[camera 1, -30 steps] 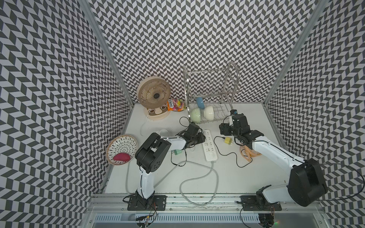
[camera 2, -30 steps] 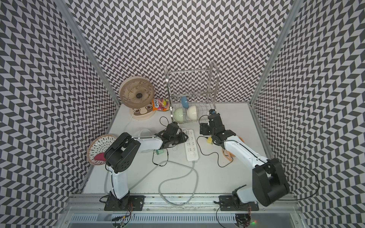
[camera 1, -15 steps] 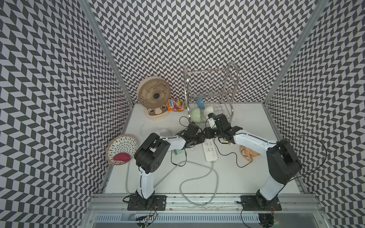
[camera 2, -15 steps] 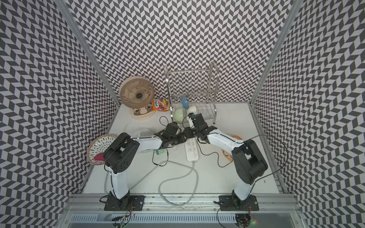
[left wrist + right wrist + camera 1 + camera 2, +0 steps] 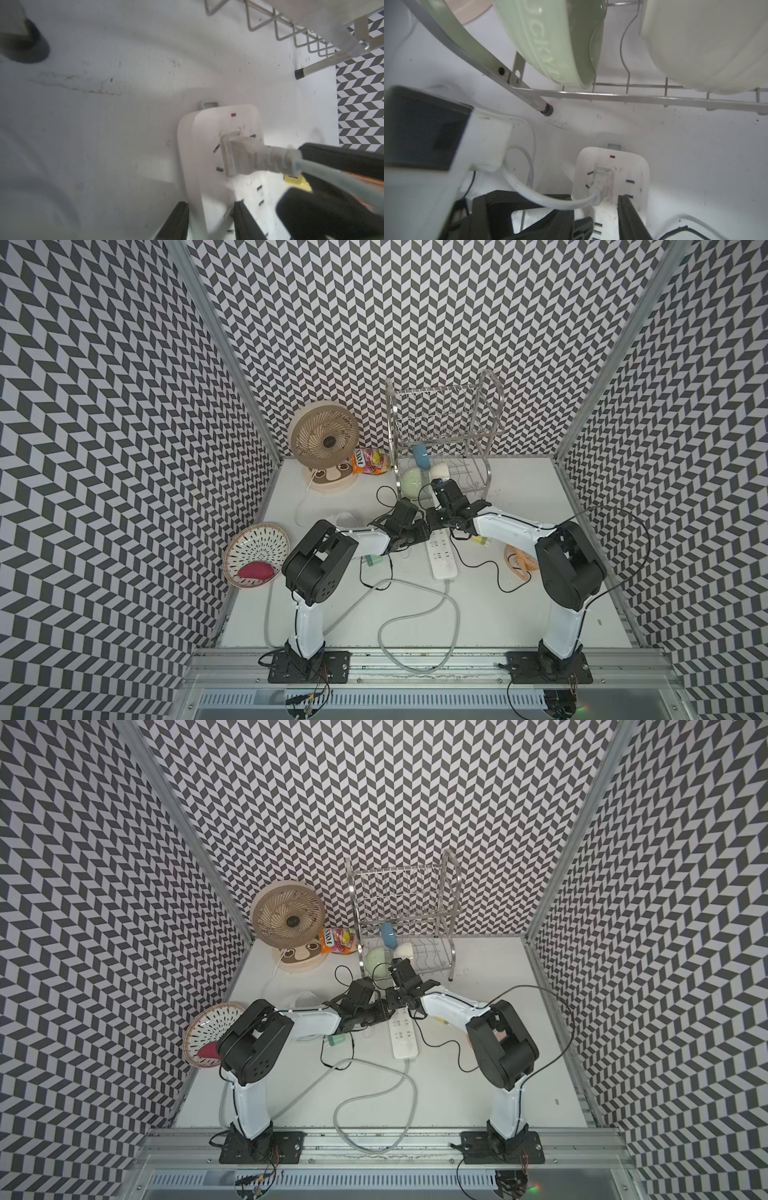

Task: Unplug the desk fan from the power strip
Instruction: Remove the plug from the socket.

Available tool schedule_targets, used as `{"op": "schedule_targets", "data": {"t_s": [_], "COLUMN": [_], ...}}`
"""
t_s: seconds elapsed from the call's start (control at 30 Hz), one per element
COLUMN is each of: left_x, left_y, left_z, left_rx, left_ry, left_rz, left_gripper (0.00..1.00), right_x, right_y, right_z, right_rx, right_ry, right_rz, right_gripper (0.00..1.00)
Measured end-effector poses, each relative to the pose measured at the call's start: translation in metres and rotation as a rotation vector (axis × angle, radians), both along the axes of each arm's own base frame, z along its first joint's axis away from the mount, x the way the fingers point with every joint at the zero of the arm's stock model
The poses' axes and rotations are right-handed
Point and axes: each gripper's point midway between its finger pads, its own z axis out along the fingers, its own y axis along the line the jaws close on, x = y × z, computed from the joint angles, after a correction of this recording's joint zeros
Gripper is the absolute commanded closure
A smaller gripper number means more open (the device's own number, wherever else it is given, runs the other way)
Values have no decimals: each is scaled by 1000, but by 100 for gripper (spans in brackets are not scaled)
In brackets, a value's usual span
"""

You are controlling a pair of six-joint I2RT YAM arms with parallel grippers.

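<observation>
**Both grippers over the far end of the power strip, plug seated in its socket**

The power strip (image 5: 444,558) lies flat on the table (image 5: 519,614), directly under both grippers. Its end with the red lamp (image 5: 233,114) is just ahead of their fingertips. Its thick pale cord (image 5: 380,635) leaves at the opposite end, behind them. A white plug (image 5: 234,158) sits in the socket group nearest to that lamp, seated against the face of the strip.

The left gripper (image 5: 209,205) points along the strip. Its fingers (image 5: 178,220) stand apart: one is at the long edge of the strip and the other is over the top face, so they do not enclose the whole width. Whether they press on the strip, I cannot tell. The plug is a little ahead of them.

The right gripper (image 5: 435,526) reaches in beside the left one. In the left wrist view its two dark fingers (image 5: 342,158) stand one on each side of the plug's cable (image 5: 332,174), just behind the plug. This part is blurred, so I cannot tell if they squeeze the cable.

Just ahead of both grippers is the dish rack (image 5: 633,98) with a green bowl (image 5: 550,41). The desk fan (image 5: 324,439) stands well apart, ahead and to the left of the left gripper.
</observation>
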Motion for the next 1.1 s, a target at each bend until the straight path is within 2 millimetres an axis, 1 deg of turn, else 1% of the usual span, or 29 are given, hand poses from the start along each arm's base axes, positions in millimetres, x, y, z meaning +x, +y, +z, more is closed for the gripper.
{"op": "schedule_targets", "data": {"t_s": [0.1, 0.33, 0.47, 0.8, 0.97, 1.1], "left_x": [0, 0, 0, -1, -1, -1], "left_y": [0, 0, 0, -1, -1, -1], "left_z": [0, 0, 0, 0, 0, 0], "left_rx": [-4, -8, -10, -17, -22, -25], "left_ry": [4, 9, 10, 12, 11, 13], "left_rz": [4, 9, 10, 12, 13, 14], "left_gripper": [60, 60, 61, 61, 61, 62], "right_x": [3, 8, 9, 10, 10, 6], "right_y": [-1, 0, 3, 2, 2, 8], "right_z": [-1, 2, 1, 0, -1, -1], "right_rx": [-8, -19, -22, -31, -35, -26], "right_ry": [-2, -9, -9, -10, -10, -3], "right_rz": [-13, -23, -22, -27, -30, -4], "right_gripper": [72, 75, 81, 84, 93, 94]}}
